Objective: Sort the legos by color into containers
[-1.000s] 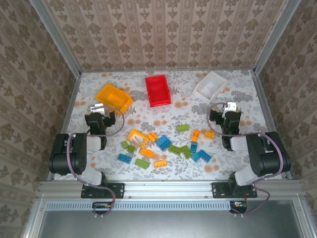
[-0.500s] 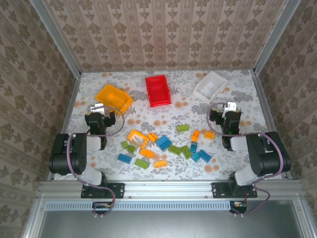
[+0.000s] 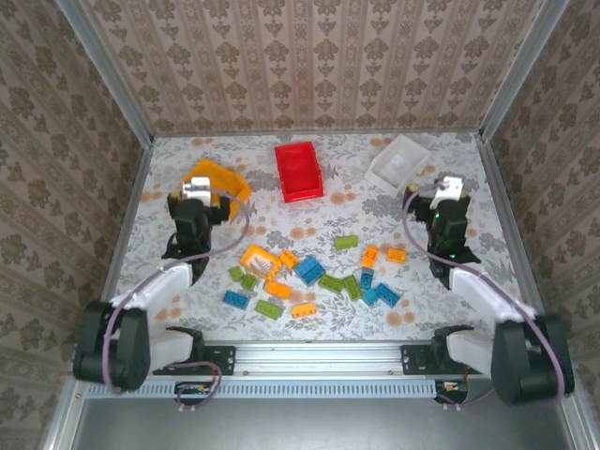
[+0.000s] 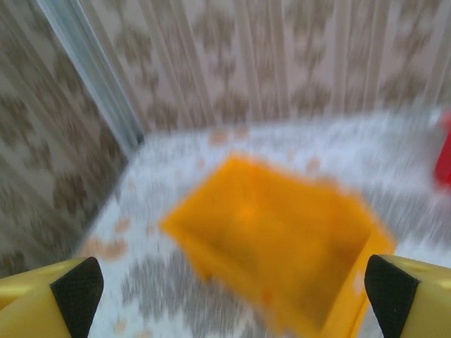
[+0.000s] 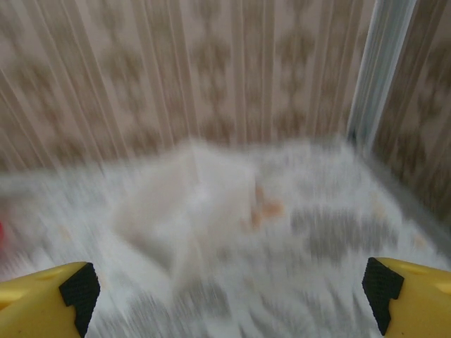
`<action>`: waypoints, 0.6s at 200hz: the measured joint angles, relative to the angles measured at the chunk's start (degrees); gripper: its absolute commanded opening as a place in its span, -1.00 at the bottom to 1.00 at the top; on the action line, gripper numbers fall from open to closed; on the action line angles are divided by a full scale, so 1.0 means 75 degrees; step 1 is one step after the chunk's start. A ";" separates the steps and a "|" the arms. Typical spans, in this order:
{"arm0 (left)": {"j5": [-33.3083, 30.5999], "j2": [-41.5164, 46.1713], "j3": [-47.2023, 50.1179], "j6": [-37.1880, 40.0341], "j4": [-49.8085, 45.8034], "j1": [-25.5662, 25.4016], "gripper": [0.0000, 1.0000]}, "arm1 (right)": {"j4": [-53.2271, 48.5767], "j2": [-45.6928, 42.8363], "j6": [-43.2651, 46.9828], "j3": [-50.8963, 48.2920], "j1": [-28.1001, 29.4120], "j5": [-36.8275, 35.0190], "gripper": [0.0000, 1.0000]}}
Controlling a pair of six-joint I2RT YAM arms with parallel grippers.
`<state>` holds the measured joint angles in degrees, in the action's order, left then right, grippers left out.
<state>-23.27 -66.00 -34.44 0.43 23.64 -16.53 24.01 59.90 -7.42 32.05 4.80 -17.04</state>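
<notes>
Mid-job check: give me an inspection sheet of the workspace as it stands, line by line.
Surface: floral-patterned tabletop, flat.
Job's things: small studded plastic lego bricks in green, blue and orange lie in a loose cluster at centre front. At the back stand the yellow-orange plastic bin on the left, the red plastic bin in the middle and the white plastic bin on the right. No brick seen in any bin.
Clutter: nothing seen.
Grippers: left gripper has jaws open and empty, facing the yellow-orange bin. Right gripper has jaws open and empty, facing the white bin. Both wrist views are blurred.
Cables: purple-grey cables run along both arms, apart from the bricks.
Surroundings: wallpapered walls and aluminium frame rail.
</notes>
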 measured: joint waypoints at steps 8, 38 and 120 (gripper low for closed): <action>-0.0289 0.0192 -0.0807 -0.0647 -0.0994 -0.0172 1.00 | -0.0691 -0.0341 -0.0437 0.0764 0.0000 -0.0117 0.99; 0.0507 0.0102 -0.3185 -0.3299 -0.4045 0.0673 0.99 | -0.2917 -0.0548 -0.2337 0.3037 -0.0131 -0.0146 0.93; 0.3206 -0.3016 -0.5106 -0.5514 -0.9209 0.1926 0.76 | -0.7440 0.2302 -0.3993 0.5182 0.0029 0.2302 0.67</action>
<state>0.78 -88.62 -72.73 -40.93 -45.43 -2.09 -31.79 77.17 -37.36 70.91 5.02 0.23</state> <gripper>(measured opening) 0.882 0.840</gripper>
